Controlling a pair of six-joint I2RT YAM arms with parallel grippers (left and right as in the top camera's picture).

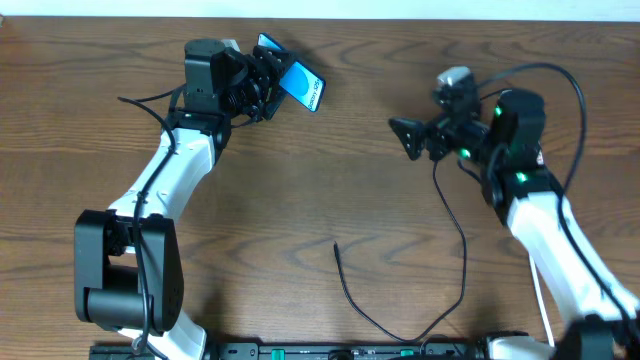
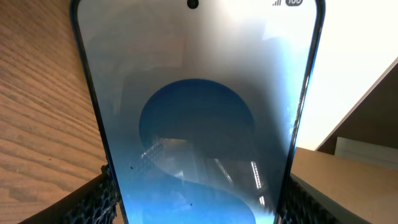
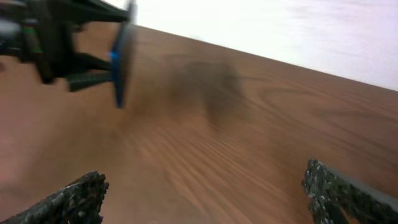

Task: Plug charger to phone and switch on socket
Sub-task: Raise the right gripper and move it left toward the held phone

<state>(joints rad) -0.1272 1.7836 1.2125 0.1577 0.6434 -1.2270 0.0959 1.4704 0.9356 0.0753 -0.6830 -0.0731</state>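
Note:
My left gripper point(image 1: 268, 78) is shut on the phone point(image 1: 301, 86) and holds it tilted above the table's back, just left of the middle. In the left wrist view the blue screen of the phone point(image 2: 199, 112) fills the frame between the two fingers of the gripper point(image 2: 198, 208). My right gripper point(image 1: 408, 138) is open and empty, pointing left toward the phone. Its view shows the phone edge-on point(image 3: 120, 59) far ahead of the spread fingers point(image 3: 205, 193). The charger point(image 1: 462, 255) lies looped on the table, its loose tip point(image 1: 336, 245) near the middle front. The socket is out of view.
A thin white cord point(image 1: 540, 300) runs beside the right arm at the front right. Thick black cables point(image 1: 575, 95) arch over the right arm. The arms' base rail point(image 1: 340, 350) lies along the front edge.

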